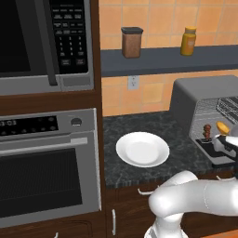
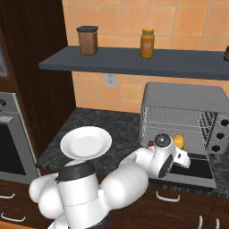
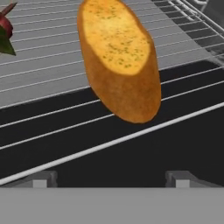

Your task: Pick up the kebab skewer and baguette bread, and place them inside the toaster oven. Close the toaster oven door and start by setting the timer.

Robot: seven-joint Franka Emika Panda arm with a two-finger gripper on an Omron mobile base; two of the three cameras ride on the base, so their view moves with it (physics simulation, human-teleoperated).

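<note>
Left base view: the white arm sweeps low across the foreground toward the toaster oven (image 1: 204, 100), past the bare white plate (image 1: 142, 149) on the dark counter (image 1: 135, 125). The kebab skewer (image 1: 207, 131) and baguette bread (image 1: 222, 127) sit at the oven's mouth.

Right base view: the gripper (image 2: 184, 160) hangs over the lowered toaster oven door (image 2: 192, 172), the loaf just behind it on the rack.

Hand view: fingertips (image 3: 40, 179) spread wide, gripping nothing; the loaf lies on the wire rack (image 3: 52, 78), skewer to its left.

Risk, as I judge it: the loaf sits near the rack's front edge, so a careless withdrawal could nudge it, or the closing door could catch it.
</note>
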